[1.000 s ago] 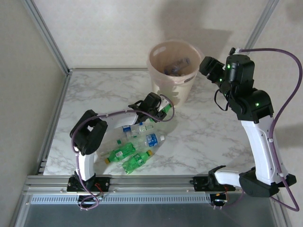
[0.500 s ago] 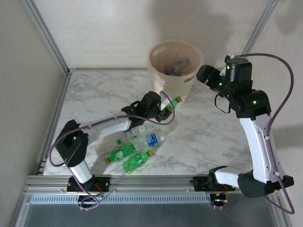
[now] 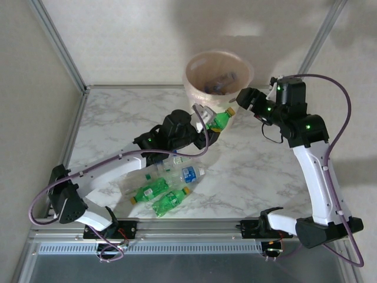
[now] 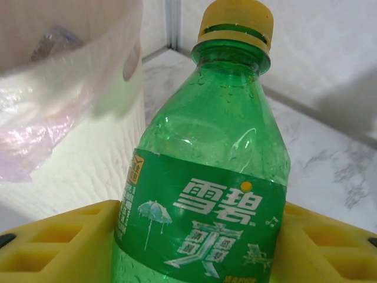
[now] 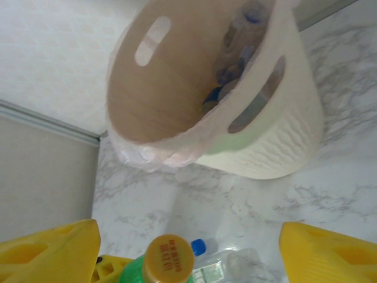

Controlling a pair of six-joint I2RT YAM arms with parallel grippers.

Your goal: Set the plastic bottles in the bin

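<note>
In the left hand (image 3: 207, 126), green bottle (image 3: 220, 120) beside the bin (image 3: 189, 80).

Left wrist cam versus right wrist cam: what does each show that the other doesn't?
Left wrist: the label and body of the green bottle, clamped between the yellow fingers of the left gripper. Right wrist: the inside of the bin, bottles lying in it, and a clear bottle on the table. Both: that green bottle's yellow cap and the bag liner.
</note>
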